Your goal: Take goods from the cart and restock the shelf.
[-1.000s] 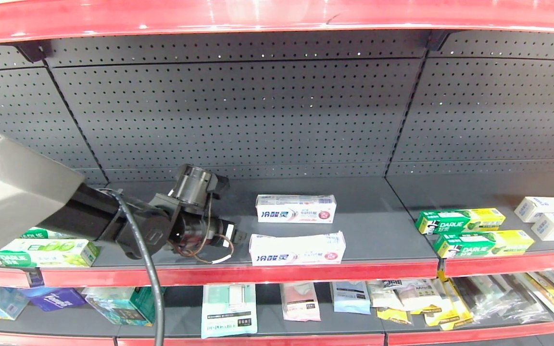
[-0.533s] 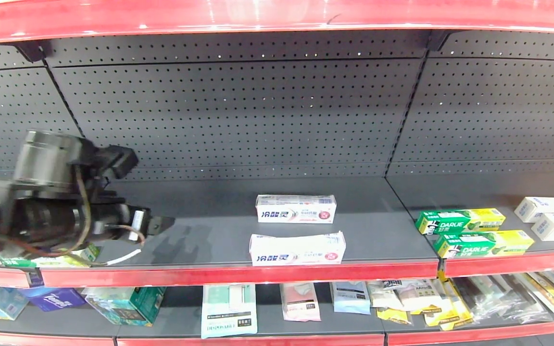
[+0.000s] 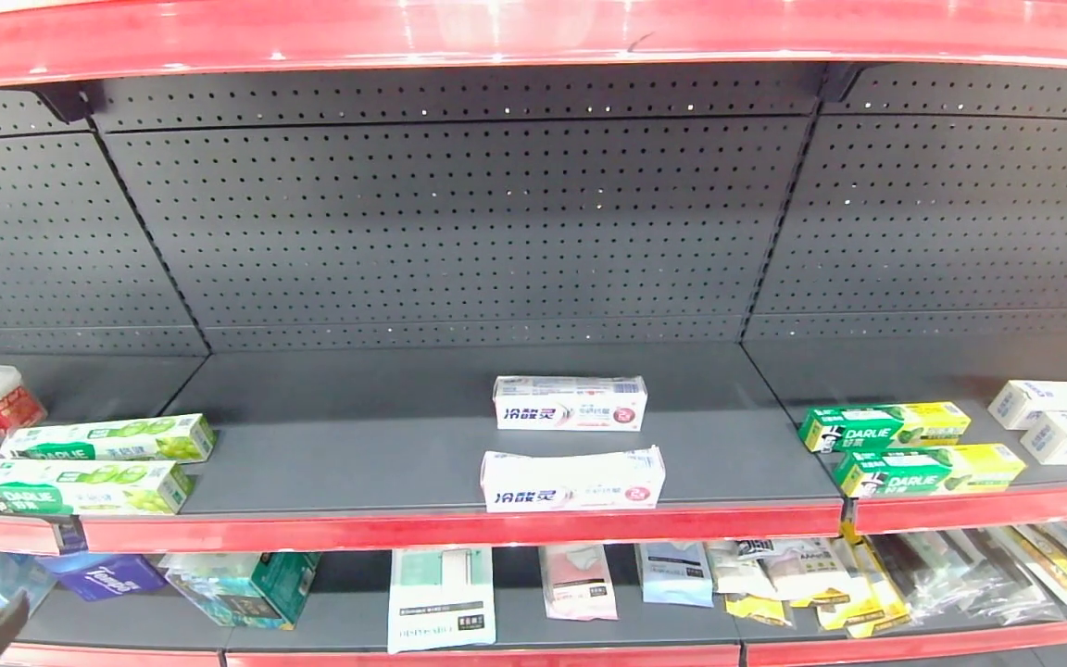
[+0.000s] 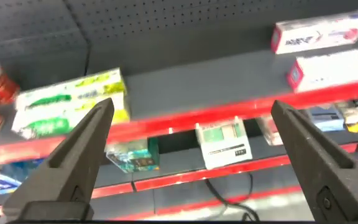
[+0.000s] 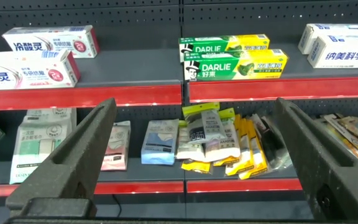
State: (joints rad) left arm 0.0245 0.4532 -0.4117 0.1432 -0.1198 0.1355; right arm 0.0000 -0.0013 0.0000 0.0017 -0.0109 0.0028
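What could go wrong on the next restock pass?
1. The front white box lies at the shelf lip; a nudge from the next placement may tip it off.
2. The left gripper, open and empty, faces the green boxes at the shelf's left end; a careless approach might clip them.

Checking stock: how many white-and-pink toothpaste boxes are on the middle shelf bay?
2. The rear toothpaste box lies mid-shelf; the front toothpaste box lies at the red front edge. None seems hidden.
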